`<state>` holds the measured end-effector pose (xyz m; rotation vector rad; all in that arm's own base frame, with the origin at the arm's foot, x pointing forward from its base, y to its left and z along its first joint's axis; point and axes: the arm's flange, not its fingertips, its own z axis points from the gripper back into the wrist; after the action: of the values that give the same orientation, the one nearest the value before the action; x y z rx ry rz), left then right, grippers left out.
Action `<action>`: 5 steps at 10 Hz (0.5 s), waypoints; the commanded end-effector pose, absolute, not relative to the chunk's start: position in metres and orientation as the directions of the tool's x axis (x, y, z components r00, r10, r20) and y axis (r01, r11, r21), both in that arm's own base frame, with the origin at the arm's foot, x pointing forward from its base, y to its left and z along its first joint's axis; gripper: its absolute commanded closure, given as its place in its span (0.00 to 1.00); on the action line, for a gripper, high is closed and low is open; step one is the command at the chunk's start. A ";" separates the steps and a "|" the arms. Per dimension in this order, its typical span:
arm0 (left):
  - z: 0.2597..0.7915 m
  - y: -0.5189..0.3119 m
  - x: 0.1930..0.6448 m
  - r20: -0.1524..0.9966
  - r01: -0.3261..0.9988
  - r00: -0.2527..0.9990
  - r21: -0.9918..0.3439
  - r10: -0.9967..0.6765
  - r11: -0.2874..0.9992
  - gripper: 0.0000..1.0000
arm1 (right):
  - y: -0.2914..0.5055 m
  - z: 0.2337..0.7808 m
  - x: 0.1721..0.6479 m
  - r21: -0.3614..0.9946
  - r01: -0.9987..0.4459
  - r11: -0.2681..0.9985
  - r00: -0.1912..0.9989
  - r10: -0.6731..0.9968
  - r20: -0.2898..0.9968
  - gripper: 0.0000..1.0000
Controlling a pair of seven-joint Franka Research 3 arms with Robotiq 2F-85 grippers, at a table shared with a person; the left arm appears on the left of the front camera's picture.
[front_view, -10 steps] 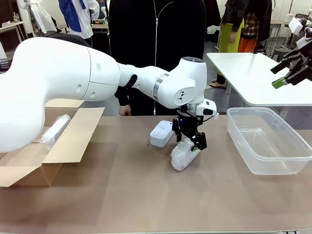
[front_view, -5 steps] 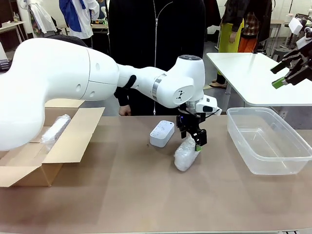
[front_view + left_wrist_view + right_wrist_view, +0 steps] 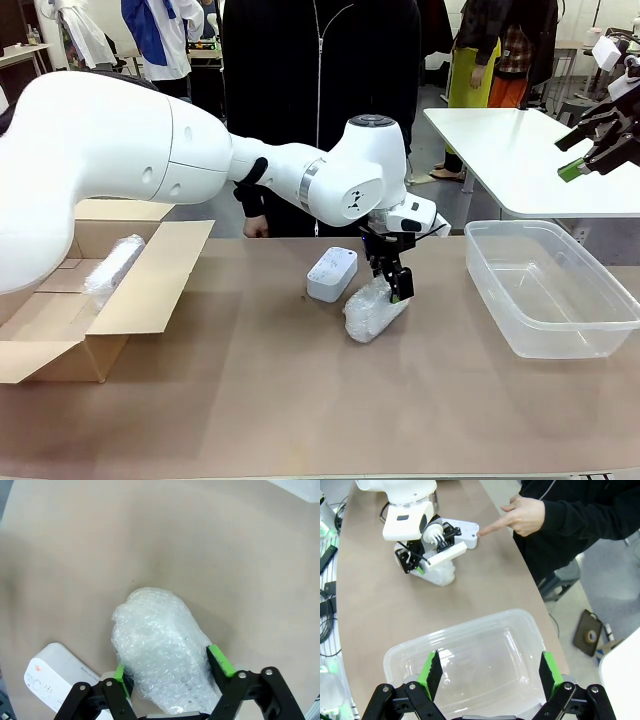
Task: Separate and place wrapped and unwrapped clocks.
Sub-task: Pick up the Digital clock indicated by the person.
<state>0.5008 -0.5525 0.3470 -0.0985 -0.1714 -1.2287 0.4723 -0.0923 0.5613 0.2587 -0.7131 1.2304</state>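
A wrapped clock (image 3: pixel 368 311), an oblong bubble-wrap bundle, lies at mid-table. My left gripper (image 3: pixel 396 286) comes down on its far end. In the left wrist view the green pads (image 3: pixel 220 660) stand on both sides of the bundle (image 3: pixel 159 642), and the gripper (image 3: pixel 170 666) is still closing, not yet shut on it. The unwrapped clock (image 3: pixel 332 273), flat and white, lies just left of the bundle and also shows beside the fingers (image 3: pixel 54 674). A second wrapped clock (image 3: pixel 114 264) rests in the cardboard box (image 3: pixel 150 285). My right gripper (image 3: pixel 573 155) hangs open high at the right, over the plastic bin (image 3: pixel 470 645).
The clear plastic bin (image 3: pixel 545 290) stands at the table's right and holds nothing. The open cardboard box sits at the left. A person in black stands at the far side, one hand (image 3: pixel 522 516) pointing at the white clock (image 3: pixel 464 530).
My left gripper has gone from open to half open, closing on the bundle's end. The bundle has tipped and shifted slightly left. The right arm has not moved.
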 end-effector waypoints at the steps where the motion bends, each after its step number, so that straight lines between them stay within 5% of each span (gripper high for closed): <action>1: 0.335 -0.537 0.500 0.119 0.954 0.293 0.027 -0.949 0.298 0.52 | -0.092 0.560 0.472 -0.186 -0.924 0.335 0.147 0.758 0.635 0.00; 5: 0.338 -0.538 0.491 0.078 0.982 0.183 0.021 -0.980 0.185 0.92 | -0.092 0.560 0.472 -0.186 -0.924 0.335 0.147 0.758 0.635 0.00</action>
<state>0.4941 -0.5521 0.3488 -0.0808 -0.1441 -1.3250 0.4723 -0.0923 0.5613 0.2587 -0.7131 1.2304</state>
